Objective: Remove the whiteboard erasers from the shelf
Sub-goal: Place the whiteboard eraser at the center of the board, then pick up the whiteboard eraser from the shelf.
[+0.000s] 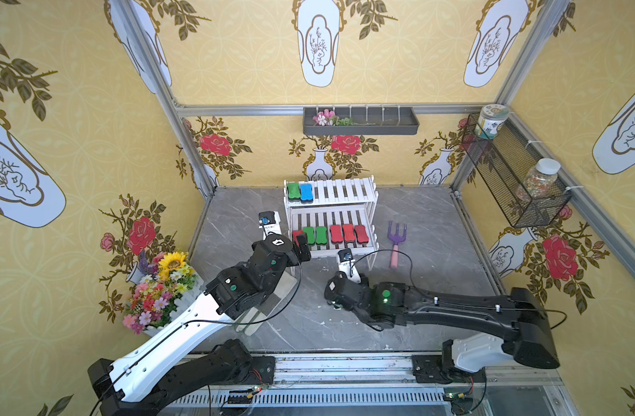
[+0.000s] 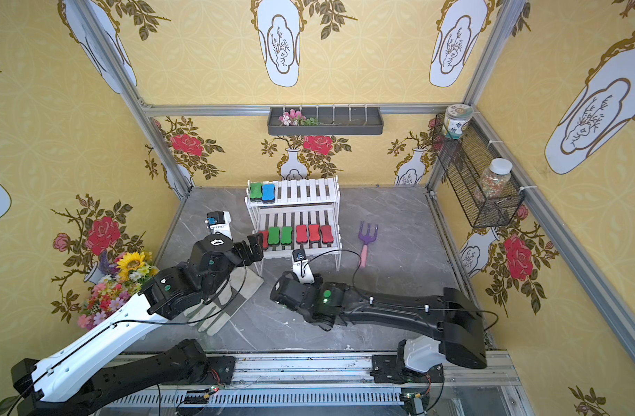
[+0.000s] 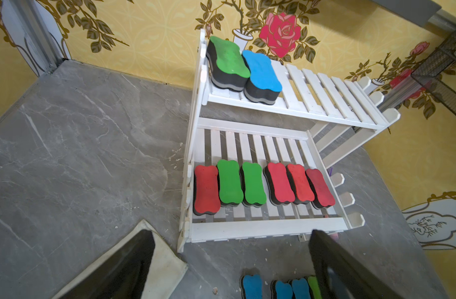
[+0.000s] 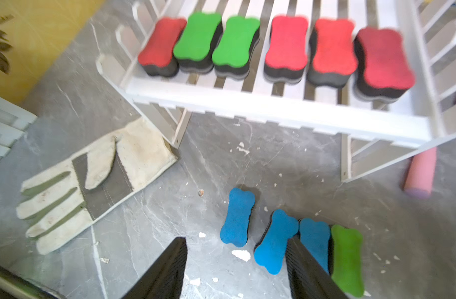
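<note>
1. Eight whiteboard erasers (image 3: 229, 182) are on the shelf (image 3: 268, 229): six in a row along its lower tier's front, and a green eraser (image 3: 228, 58) and a blue eraser (image 3: 264, 71) at its upper tier's left end
2. Four removed erasers (image 4: 238, 216) lie on the desk (image 4: 133, 220) just in front of the shelf
3. Most of the lower row's blocks touch each other, so wide jaws may pinch two or knock a neighbour askew
4. The shelf stands on thin legs, so a finger catching its low front rail could shove or tip it and spill the upper pair
5. The left claw (image 3: 232, 234) hovers before the shelf's front left corner with its jaws spread wide, empty and touching nothing
6. The right claw (image 4: 236, 242) is in front of the shelf with its jaws partly apart and nothing gripped; one finger hides part of a blue block but is well above it, not touching it
7. A work glove (image 4: 92, 186) lies by the shelf's left front leg, where it could snag a low approach
</note>
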